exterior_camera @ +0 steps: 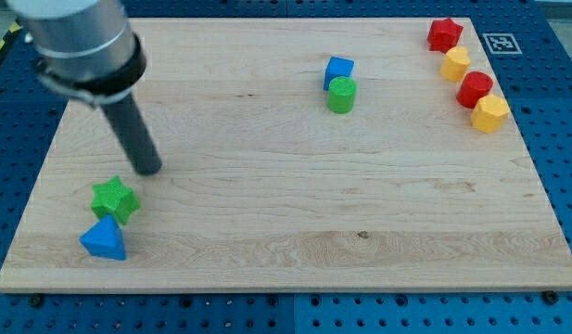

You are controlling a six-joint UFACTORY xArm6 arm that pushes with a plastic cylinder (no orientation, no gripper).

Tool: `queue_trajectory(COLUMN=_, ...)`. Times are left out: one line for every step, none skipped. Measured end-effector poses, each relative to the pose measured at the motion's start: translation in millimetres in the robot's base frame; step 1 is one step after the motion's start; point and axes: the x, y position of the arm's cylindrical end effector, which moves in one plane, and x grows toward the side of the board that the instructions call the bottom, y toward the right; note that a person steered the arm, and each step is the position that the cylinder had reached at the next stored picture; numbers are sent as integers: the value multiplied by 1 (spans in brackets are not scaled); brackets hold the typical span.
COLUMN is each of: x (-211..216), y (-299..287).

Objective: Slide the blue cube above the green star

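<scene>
The blue cube sits on the wooden board right of centre near the view's top, touching a green cylinder just below it. The green star lies at the view's lower left, with a blue triangular block touching it from below. My tip is at the end of the dark rod, just above and to the right of the green star, far left of the blue cube.
At the view's top right stand a red star, a yellow block, a red block and a yellow block in a slanted row. A tag marker lies off the board's corner.
</scene>
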Motion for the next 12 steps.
queue_trajectory(x=-88, y=6)
queue_trajectory(x=-161, y=37)
queue_trajectory(x=-197, y=119)
queue_trajectory(x=-214, y=209)
queue_trajectory(x=-195, y=249)
queue_trajectory(x=-167, y=250)
queue_trajectory(x=-165, y=251)
queue_trajectory(x=-157, y=264)
queue_trajectory(x=-138, y=264)
queue_trajectory(x=-136, y=254)
queue_trajectory(x=-129, y=251)
queue_trajectory(x=-118, y=240)
